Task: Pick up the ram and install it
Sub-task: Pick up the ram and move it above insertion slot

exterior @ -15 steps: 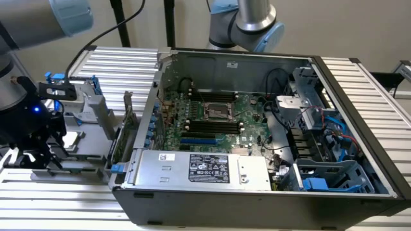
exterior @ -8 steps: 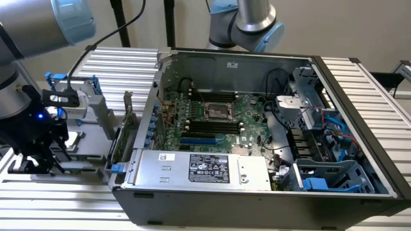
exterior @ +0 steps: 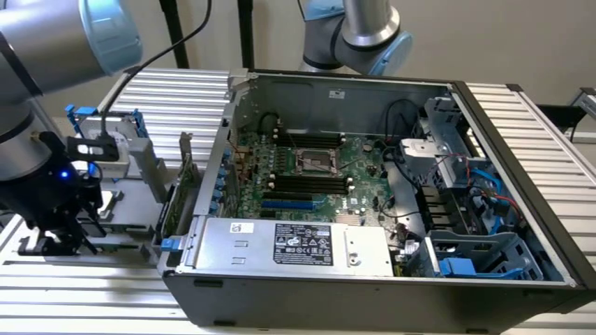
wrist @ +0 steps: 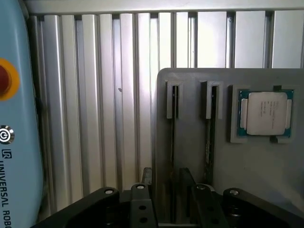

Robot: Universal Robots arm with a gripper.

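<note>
Ram (wrist: 173,142), thin edge-on strip, slotted grey tray (wrist: 190,142)

Raised slot brackets (wrist: 172,100) near tool (wrist: 172,202)

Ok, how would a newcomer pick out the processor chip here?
Start at the ribbed aluminium table and find the grey tray on it. In a recess of that tray sits the processor chip. It is square, silver-topped with a green rim, unlike the two long narrow slots beside it.

The gripper (exterior: 58,243) hangs low over the grey tray (exterior: 128,232) near the edge of the table (exterior: 177,91), beside the open computer case (exterior: 308,296).
</note>
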